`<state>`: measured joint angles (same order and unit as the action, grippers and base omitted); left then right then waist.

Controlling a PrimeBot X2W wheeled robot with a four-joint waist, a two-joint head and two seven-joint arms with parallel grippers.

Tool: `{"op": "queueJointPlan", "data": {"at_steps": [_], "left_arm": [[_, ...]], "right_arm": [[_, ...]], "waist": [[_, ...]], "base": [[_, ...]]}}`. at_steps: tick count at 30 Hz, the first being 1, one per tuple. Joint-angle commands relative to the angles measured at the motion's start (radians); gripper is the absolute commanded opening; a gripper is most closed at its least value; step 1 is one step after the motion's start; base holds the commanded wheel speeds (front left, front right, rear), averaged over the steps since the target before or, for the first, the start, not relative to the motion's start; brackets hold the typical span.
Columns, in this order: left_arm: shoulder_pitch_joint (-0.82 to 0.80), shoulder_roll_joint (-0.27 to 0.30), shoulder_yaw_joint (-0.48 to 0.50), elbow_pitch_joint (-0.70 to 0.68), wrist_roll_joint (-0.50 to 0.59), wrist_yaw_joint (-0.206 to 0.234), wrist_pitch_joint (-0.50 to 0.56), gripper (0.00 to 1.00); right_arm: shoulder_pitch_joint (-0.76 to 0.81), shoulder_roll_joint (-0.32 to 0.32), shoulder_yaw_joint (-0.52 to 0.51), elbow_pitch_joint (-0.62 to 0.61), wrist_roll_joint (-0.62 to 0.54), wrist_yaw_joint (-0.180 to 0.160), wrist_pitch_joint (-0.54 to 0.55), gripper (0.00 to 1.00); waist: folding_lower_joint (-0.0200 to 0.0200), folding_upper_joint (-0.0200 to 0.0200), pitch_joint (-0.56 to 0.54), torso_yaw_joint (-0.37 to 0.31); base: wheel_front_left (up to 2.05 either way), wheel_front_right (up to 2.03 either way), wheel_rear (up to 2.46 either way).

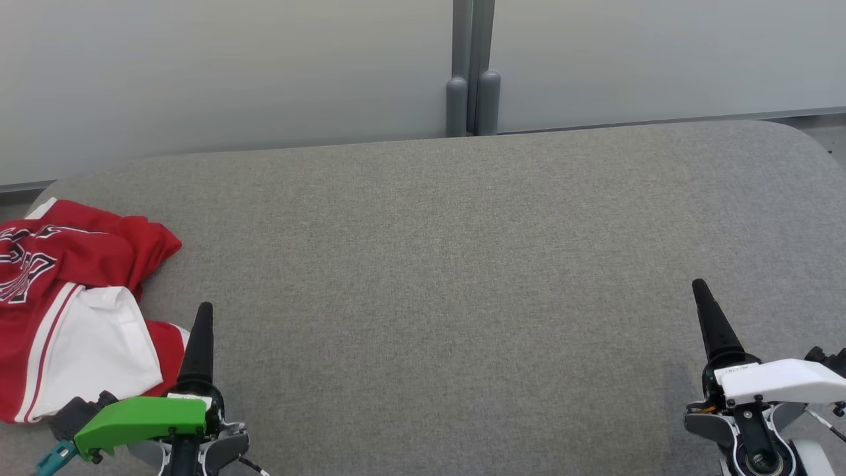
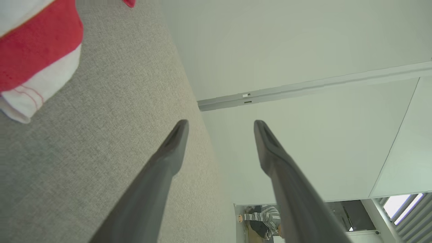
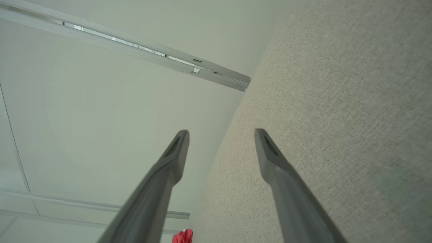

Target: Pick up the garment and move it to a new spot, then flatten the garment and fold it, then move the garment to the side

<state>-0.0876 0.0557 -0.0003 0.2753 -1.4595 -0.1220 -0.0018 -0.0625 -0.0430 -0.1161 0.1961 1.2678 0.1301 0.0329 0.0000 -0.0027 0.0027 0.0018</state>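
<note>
garment [image 1: 73, 311]: cut off at left edge; print creased, illegible | person [image 2: 261, 217]: too small, details indistinct

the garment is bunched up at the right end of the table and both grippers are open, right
No: the garment is bunched up at the left end of the table, as the head view shows. The left gripper and right gripper are open.

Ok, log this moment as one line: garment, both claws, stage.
garment: crumpled, left end of grey surface | left claw: open, empty, beside garment | right claw: open, empty | stage: pickup not begun
</note>
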Motion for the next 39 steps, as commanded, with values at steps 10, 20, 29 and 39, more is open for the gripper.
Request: {"op": "queueJointPlan", "data": {"at_steps": [10,20,29,39], "left_arm": [[-0.028,0.030,-0.043,0.007,0.284,0.023,-0.045,1.00],[-0.036,0.047,-0.068,0.027,0.529,0.043,-0.083,1.00],[-0.025,0.054,-0.076,0.006,0.707,0.050,-0.109,1.00],[-0.006,0.052,-0.074,-0.003,0.842,0.038,-0.137,1.00]], "right_arm": [[0.001,-0.041,0.042,-0.073,-0.337,0.000,-0.052,1.00],[-0.001,-0.064,0.083,-0.080,-0.552,0.001,-0.093,1.00],[0.009,-0.078,0.095,-0.062,-0.677,0.001,-0.125,1.00],[0.011,-0.099,0.104,-0.048,-0.784,0.001,-0.156,1.00]], "waist": [[0.0000,0.0007,0.001,0.002],[0.0000,0.0009,-0.001,0.002],[0.0000,0.0011,-0.002,0.004],[0.0000,0.0013,-0.003,0.002]], "base": [[0.00,0.00,0.00],[0.00,0.00,0.00],[0.00,0.00,0.00],[0.00,0.00,0.00]]}}
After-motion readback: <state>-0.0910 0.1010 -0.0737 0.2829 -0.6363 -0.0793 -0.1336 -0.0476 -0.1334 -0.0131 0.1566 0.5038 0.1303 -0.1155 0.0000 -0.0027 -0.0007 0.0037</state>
